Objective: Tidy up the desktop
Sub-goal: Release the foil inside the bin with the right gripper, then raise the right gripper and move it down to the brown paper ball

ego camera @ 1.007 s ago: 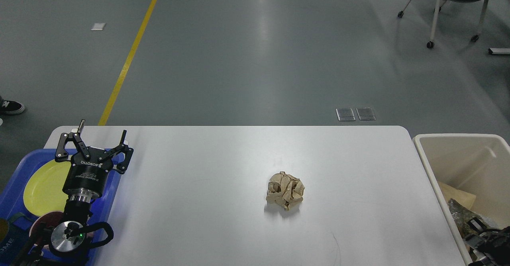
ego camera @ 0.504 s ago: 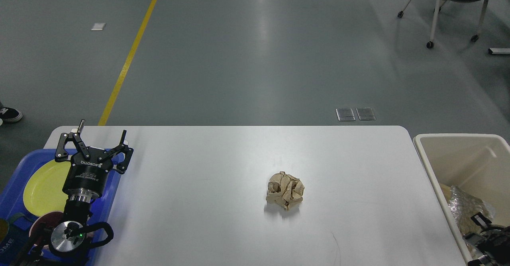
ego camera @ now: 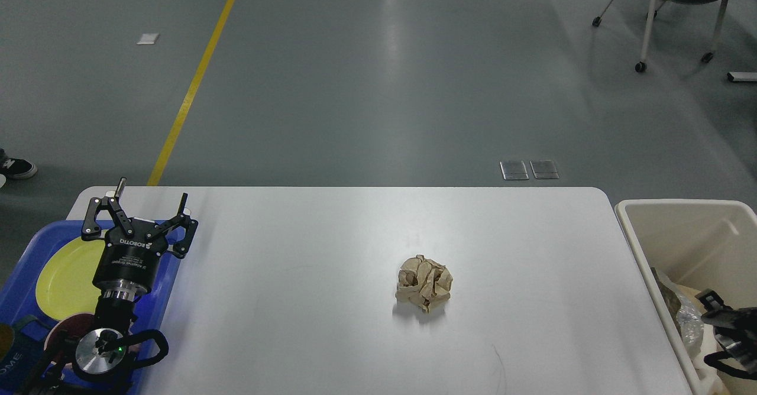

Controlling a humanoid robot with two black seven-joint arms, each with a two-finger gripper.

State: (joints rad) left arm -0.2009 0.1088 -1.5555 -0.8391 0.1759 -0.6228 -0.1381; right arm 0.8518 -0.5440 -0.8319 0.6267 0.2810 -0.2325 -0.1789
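Observation:
The white desktop fills the lower middle of the head view. A crumpled brown paper ball lies on it right of centre, apart from both grippers. My left gripper is open and empty, its fingers spread wide, above the far right edge of a blue tray at the desktop's left end. My right gripper is dark and partly cut off at the bottom right, inside a cream bin. I cannot tell its fingers apart. A crumpled silvery wrap lies in the bin beside it.
The blue tray holds a yellow plate and a reddish bowl. The cream bin stands off the desktop's right edge. A wheeled chair stands at the far right on the grey floor, and a shoe shows at the left edge.
My right gripper has risen inside the bin, and the silvery wrap has shifted lower and to the left beside it. The left arm and the paper ball have not moved.

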